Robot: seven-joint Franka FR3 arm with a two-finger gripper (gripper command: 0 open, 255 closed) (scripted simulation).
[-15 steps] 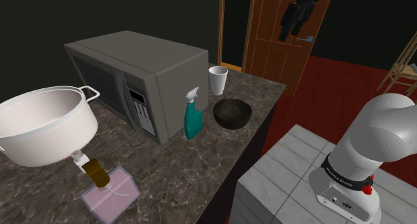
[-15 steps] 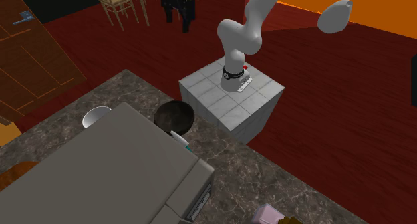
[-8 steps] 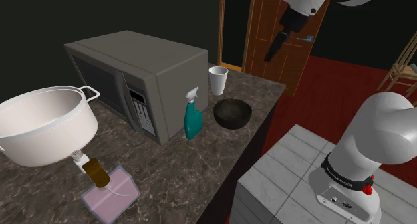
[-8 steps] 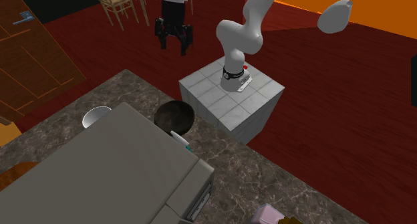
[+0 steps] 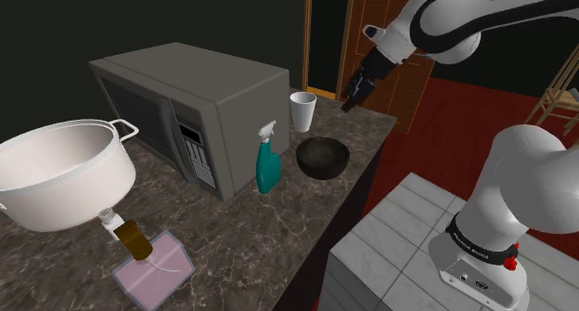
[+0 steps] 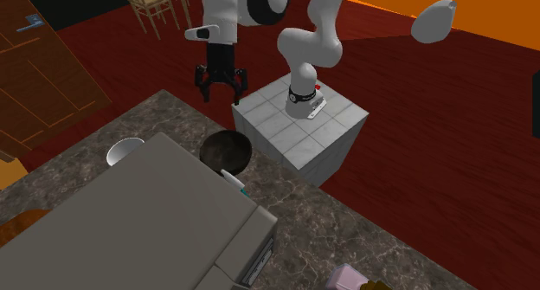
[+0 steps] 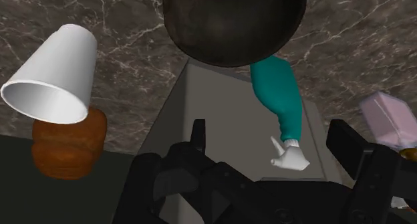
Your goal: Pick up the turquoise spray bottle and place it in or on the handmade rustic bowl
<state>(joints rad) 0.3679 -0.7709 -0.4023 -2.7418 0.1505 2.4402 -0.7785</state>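
Observation:
The turquoise spray bottle [image 5: 268,161] with a white trigger head stands upright on the marble counter, against the microwave's front corner; it also shows from above [image 6: 234,183] and under the hand [image 7: 277,99]. Just beside it sits the dark, rough round bowl [image 5: 323,157] [image 6: 227,150] [image 7: 234,22], with nothing in it. My black gripper [image 5: 353,97] [image 6: 220,91] [image 7: 270,146] hangs open in the air above the counter's end, beyond the bowl and well above both things. Its fingers [image 7: 347,146] stand wide apart and hold nothing.
A grey microwave [image 5: 195,105] fills the counter's middle. A white cup [image 5: 303,110] stands behind the bowl, a big white pot [image 5: 56,170] at the shoulder view's left, a brown bottle [image 5: 133,237] and pink sponge [image 5: 153,267] in front. A wooden door [image 5: 380,49] is behind the arm.
The arm has swung down from up by the door, bringing the gripper lower and nearer the counter's end. The fingers stayed open; bottle and bowl have not moved.

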